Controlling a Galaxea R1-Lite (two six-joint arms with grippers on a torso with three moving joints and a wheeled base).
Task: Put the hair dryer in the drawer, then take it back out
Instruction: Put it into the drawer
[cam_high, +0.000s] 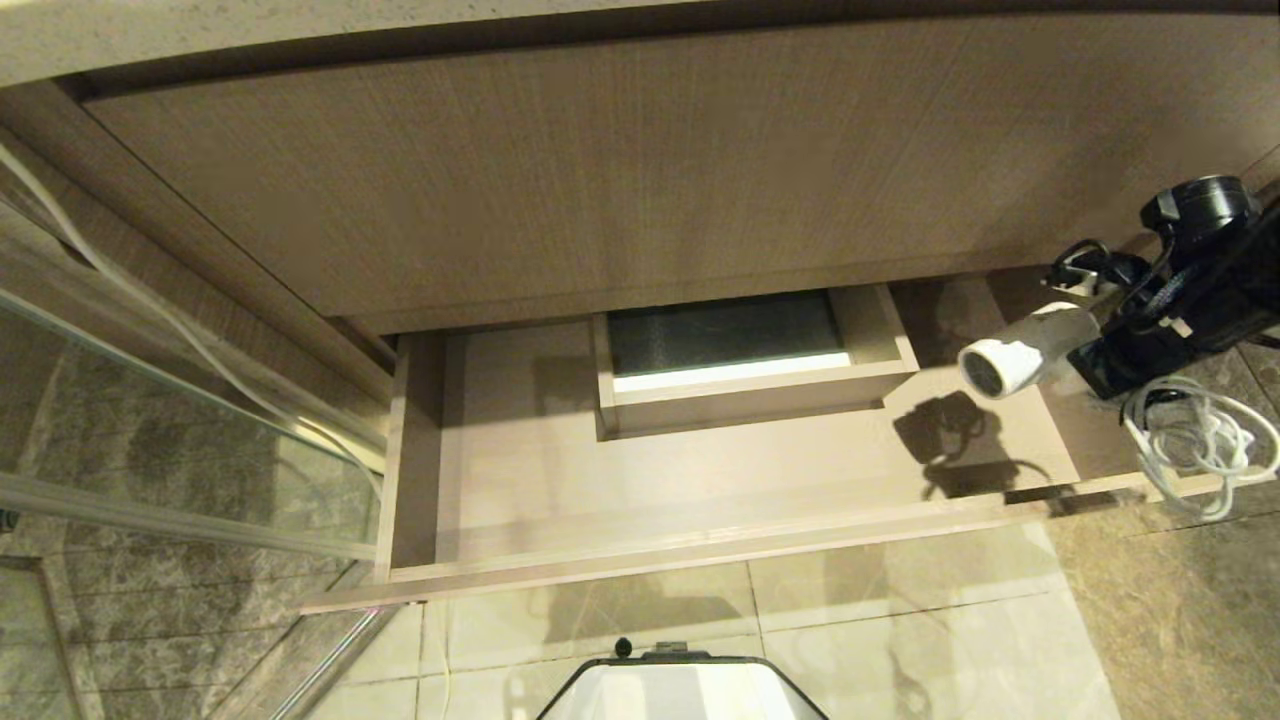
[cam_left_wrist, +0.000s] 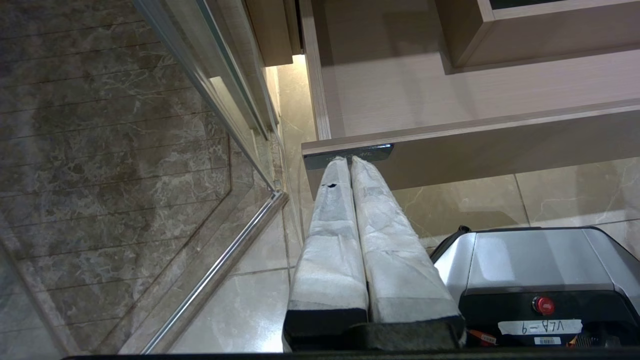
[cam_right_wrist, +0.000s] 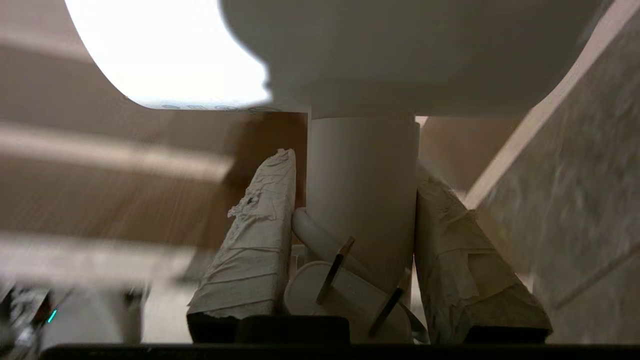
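Open drawer (cam_high: 700, 500); right claw (cam_right_wrist: 360, 200) gripping hair dryer (cam_high: 1015, 358) above.

Before you the drawer (cam_high: 520, 480) stands pulled out under the tall front panel (cam_high: 600, 170), its boxed cut-out (cam_high: 750, 370) at the far middle. Above its right end the right gripper (cam_right_wrist: 355, 200) holds the hair dryer (cam_high: 1015, 355), cord (cam_high: 1195, 440) hanging beside. The glass partition (cam_high: 180, 420) lies left.
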